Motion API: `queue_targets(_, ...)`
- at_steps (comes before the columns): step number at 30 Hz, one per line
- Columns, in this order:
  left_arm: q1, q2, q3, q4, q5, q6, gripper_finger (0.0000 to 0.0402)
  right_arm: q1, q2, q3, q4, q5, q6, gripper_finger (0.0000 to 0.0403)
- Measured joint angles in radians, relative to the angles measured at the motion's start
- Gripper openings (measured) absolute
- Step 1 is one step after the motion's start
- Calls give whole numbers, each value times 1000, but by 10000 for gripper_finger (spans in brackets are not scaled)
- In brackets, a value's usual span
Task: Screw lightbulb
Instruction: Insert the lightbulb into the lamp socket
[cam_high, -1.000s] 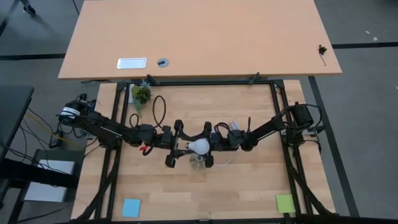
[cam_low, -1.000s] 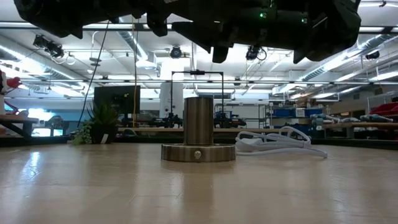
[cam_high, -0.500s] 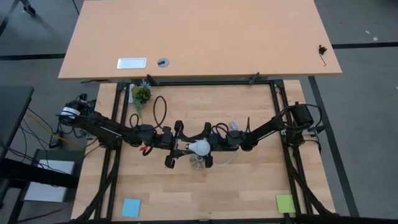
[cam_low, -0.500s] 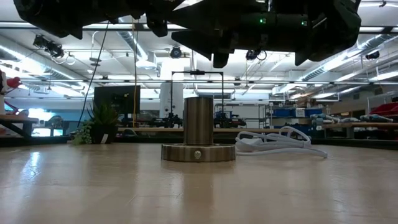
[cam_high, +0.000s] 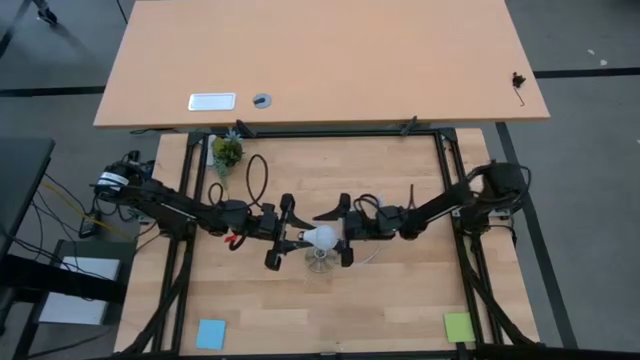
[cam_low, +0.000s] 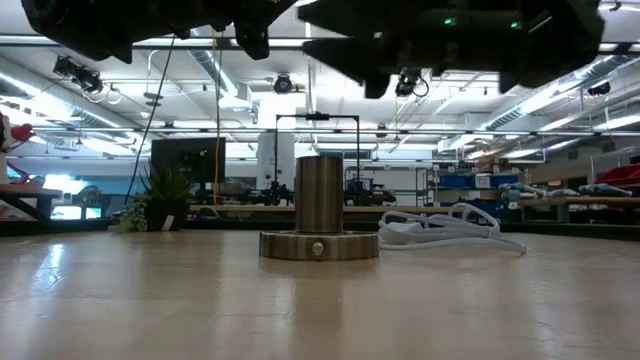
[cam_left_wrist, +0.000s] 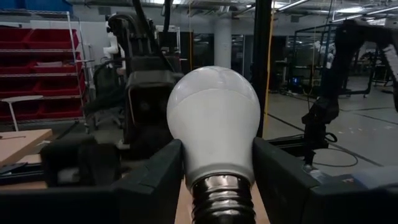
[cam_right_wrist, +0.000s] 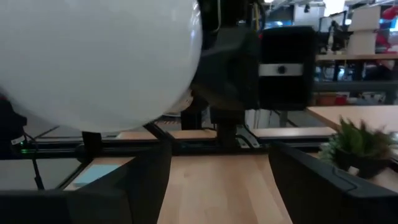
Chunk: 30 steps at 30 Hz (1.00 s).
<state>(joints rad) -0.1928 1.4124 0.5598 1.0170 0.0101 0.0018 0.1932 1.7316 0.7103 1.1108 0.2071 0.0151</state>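
The white pear-shaped lightbulb (cam_high: 320, 237), clamped at its white neck by the left gripper (cam_high: 283, 235), hangs above the wooden table (cam_high: 400, 300), the right gripper (cam_high: 343, 232) spread wide at its 3 o'clock.

Light wooden table (cam_high: 400, 300), metal socket stand (cam_low: 319, 222), coiled white cable (cam_low: 450, 228), small potted plant (cam_high: 227, 152), blue note (cam_high: 211, 333), green note (cam_high: 458, 326)

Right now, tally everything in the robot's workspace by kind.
Lightbulb: 1
Metal socket: 1
White cable: 1
Small plant: 1
Sticky notes: 2
Total: 6
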Motion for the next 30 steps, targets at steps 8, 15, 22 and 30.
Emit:
queue_targets(8, 3, 0, -1, 5, -1, 2, 183, 57, -288, -68, -461, 129, 74, 281)
queue_targets(15, 3, -1, -2, 53, 42, 20, 182, 110, -490, -42, -674, 261, -13, 302)
queue_targets(22, 3, -1, -16, 19, 7, 49, 182, 139, -574, -40, -680, 239, 81, 291)
queue_targets(30, 3, -1, -16, -41, -47, 77, 182, 133, -491, 158, -983, 166, 203, 325)
